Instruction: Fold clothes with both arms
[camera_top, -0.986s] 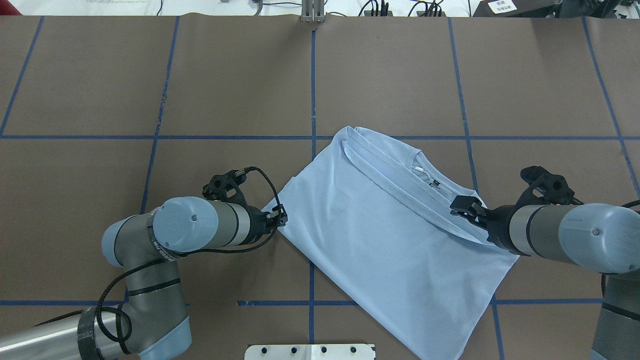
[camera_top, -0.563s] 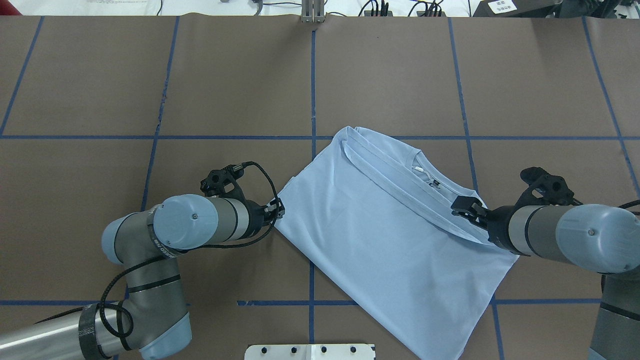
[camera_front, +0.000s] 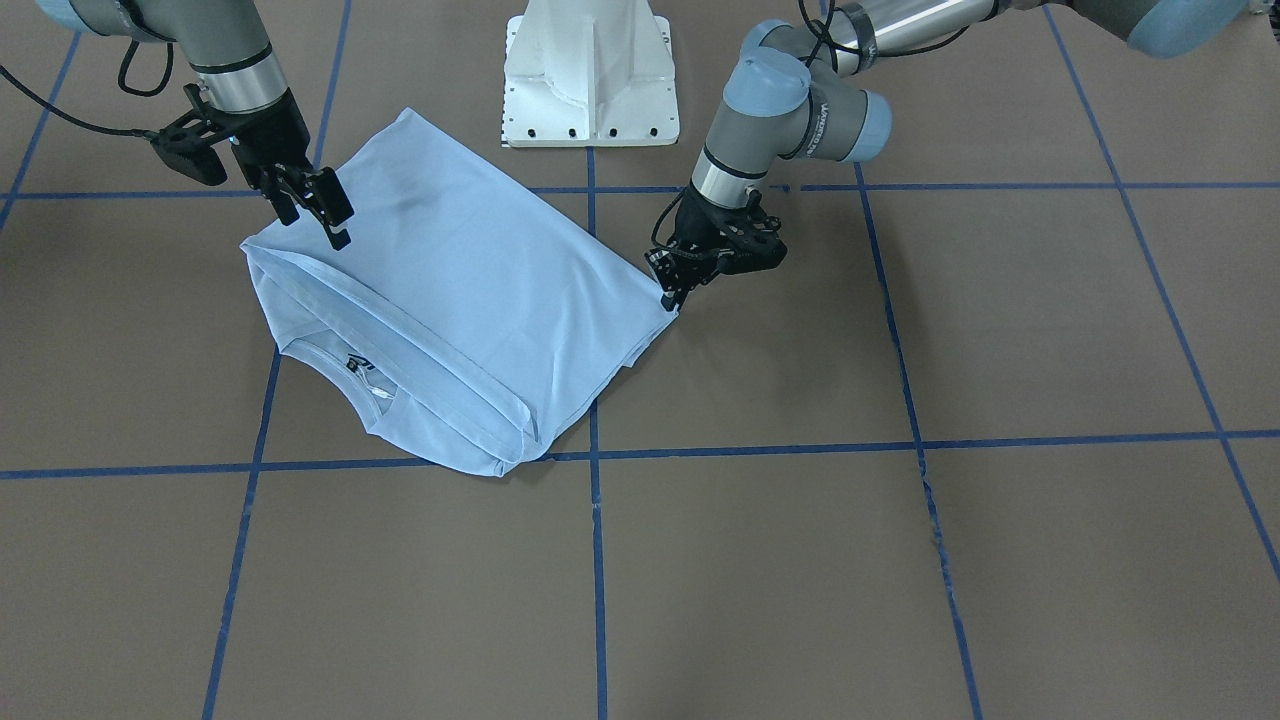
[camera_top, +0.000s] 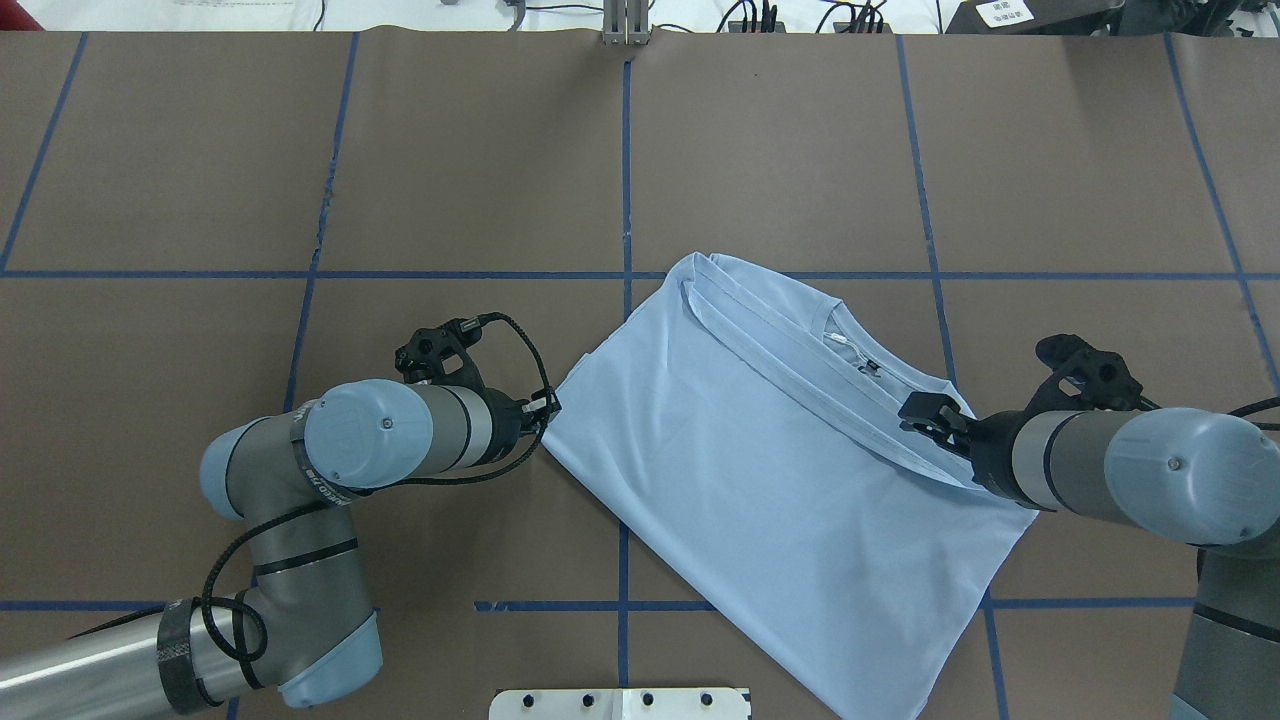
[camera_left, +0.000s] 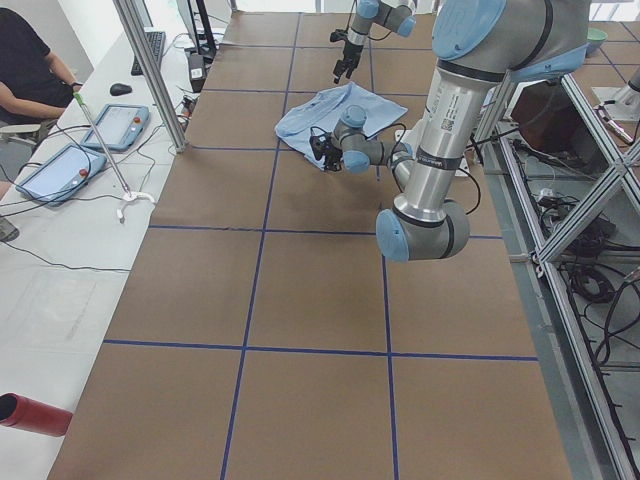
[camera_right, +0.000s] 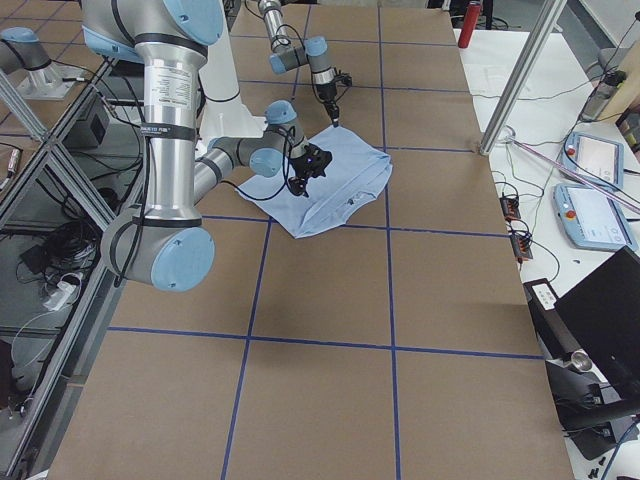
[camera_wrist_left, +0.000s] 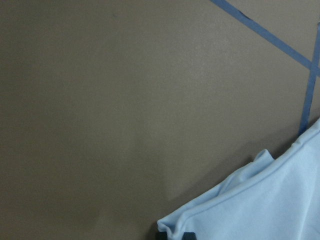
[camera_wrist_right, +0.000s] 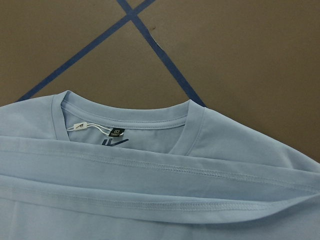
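1. Brown desk (camera_top: 450, 150), gridded with blue tape (camera_top: 627, 180); cables (camera_top: 760, 20) along the far edge.
2. Right of centre on it, askew to the grid: light blue T-shirt (camera_top: 760, 470), lying flat and already doubled over, with neck (camera_wrist_right: 150, 122) and label (camera_wrist_right: 116, 132) exposed beyond a hemmed edge (camera_wrist_right: 150, 167) laid across.
3. Left jaws: low at the shirt's leftmost corner (camera_wrist_left: 175, 227), touching or just beside it. Nearly shut; cannot tell whether still moving or pinched on cloth.
4. Right jaws: parted, holding nothing, poised over the hemmed edge near the neck.
5. Probably light, thin and limp. Expect sagging and draping rather than any held shape. Stacked layers likely to slide or peel apart if only the top ply gets caught.
6. Best taken at corners and along stitched hems, where the cloth is thickest. Pinch every layer together, and lift both ends evenly to keep the fold line straight.
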